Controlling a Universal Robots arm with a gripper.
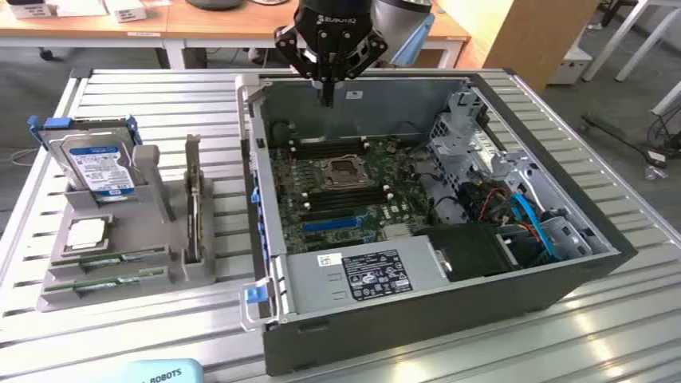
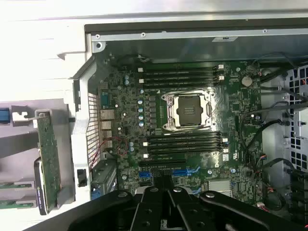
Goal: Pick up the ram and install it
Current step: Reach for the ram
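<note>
On the slatted desk (image 1: pixel 159 104), an open computer case (image 1: pixel 426 319) across the middle and toward the exterior view's right, motherboard (image 1: pixel 330 187) facing up, with a grey holder (image 1: pixel 159 187) just beside it toward the desk's edge at the exterior view's left. Above the motherboard, the arm's fingers (image 1: pixel 327 94), pressed together on nothing. In the holder's end nearest the desk's near edge, well apart from the fingers, the ram (image 1: pixel 107 280) and its twin stick (image 1: pixel 115 258), parallel, long axes along that near edge, one end pointing at the case, the other at the desk's edge on the exterior view's left.
</note>
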